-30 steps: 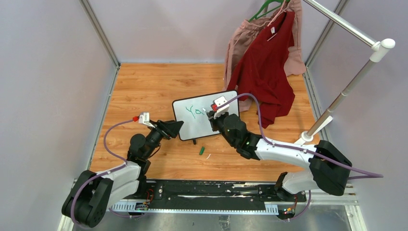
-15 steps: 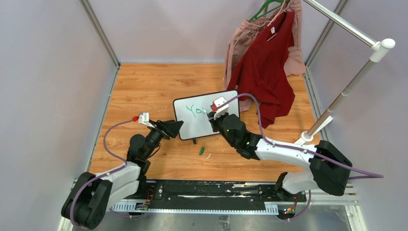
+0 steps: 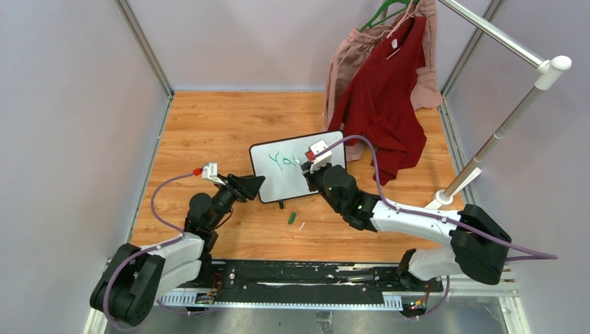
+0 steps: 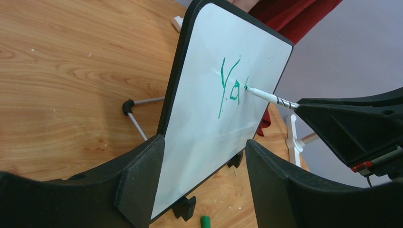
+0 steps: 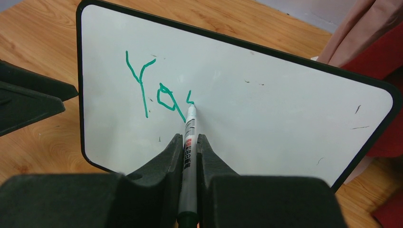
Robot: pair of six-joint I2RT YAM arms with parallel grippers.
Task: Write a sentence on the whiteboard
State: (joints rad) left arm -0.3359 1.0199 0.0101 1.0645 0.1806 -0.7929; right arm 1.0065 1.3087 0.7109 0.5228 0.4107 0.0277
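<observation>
The whiteboard [image 3: 278,184] stands tilted on its feet mid-table, black-framed. On it is the sentence [image 5: 157,90], green letters reading "Ya" plus a short stroke of a third letter. My right gripper [image 5: 189,138] is shut on a white marker [image 5: 191,118], whose green tip touches the board just right of the "a". My left gripper [image 4: 204,142] is open and straddles the board's lower left corner [image 4: 161,199]. Its left finger [image 4: 138,175] is at the board's edge, and its right finger [image 4: 271,175] stands well apart from the face.
A green marker cap [image 3: 293,218] lies on the wood in front of the board. A red garment [image 3: 383,97] and a pink one [image 3: 348,62] hang at the back right from a rack pole [image 3: 501,132], whose white base [image 3: 442,198] stands behind my right arm.
The left jaws have narrowed a little around the board's corner. The marker tip has shifted slightly right of the "a", starting a new green stroke.
</observation>
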